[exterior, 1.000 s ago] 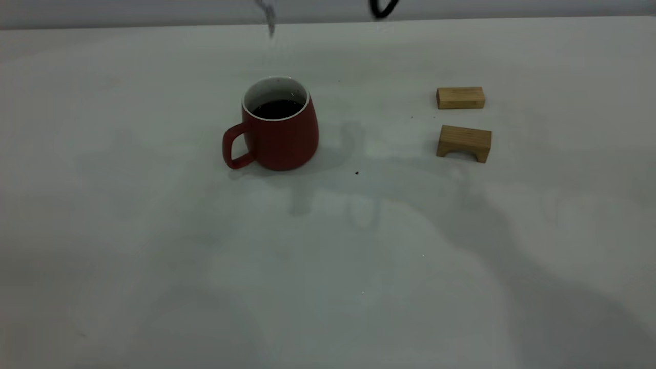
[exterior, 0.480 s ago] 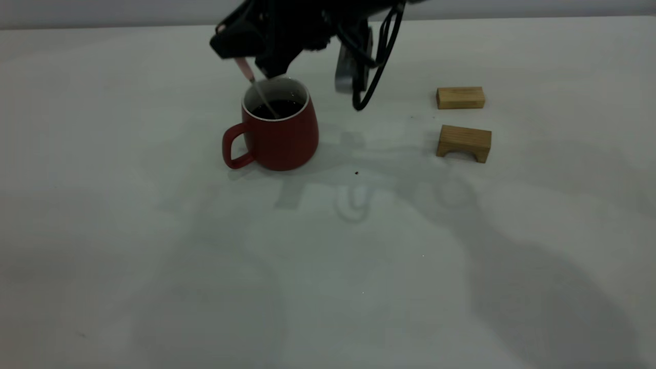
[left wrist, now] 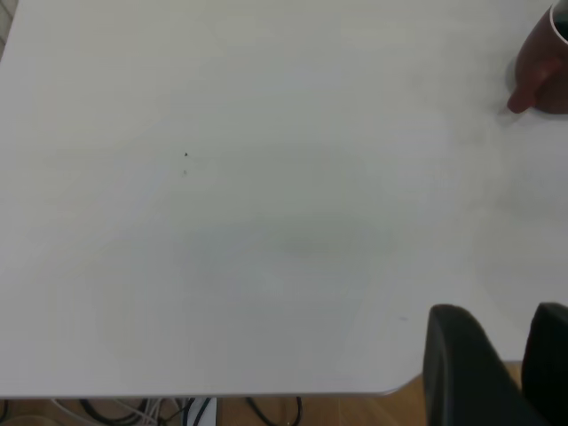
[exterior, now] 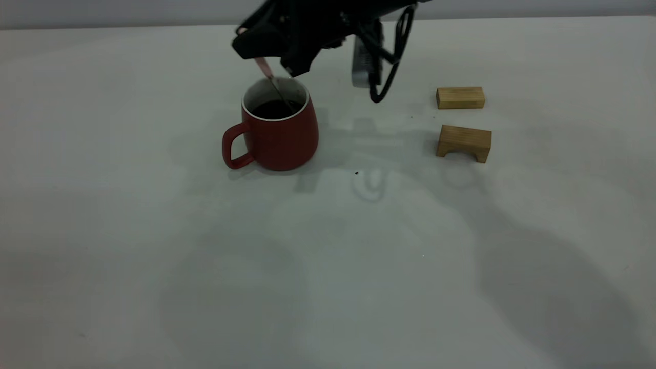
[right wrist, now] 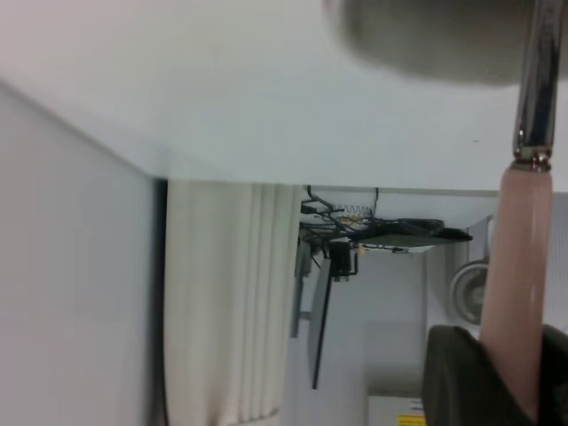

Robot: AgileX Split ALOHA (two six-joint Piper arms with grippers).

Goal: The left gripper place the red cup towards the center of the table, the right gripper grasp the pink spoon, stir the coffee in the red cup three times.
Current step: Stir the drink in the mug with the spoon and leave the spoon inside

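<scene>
Overhead, right gripper (exterior: 274,54) clamped on the pink spoon (exterior: 271,79), slanting down and right into the coffee (exterior: 277,108) of the red cup (exterior: 279,128), mid-table (exterior: 328,256). Left gripper (left wrist: 497,364) parked well apart at the table edge, jaws apart, nothing held.

my fingers (right wrist: 457,377) clamp the pink spoon (right wrist: 517,293) by its handle | its metal neck (right wrist: 539,84) runs away from them | the table (right wrist: 222,80) lies beyond the neck
</scene>
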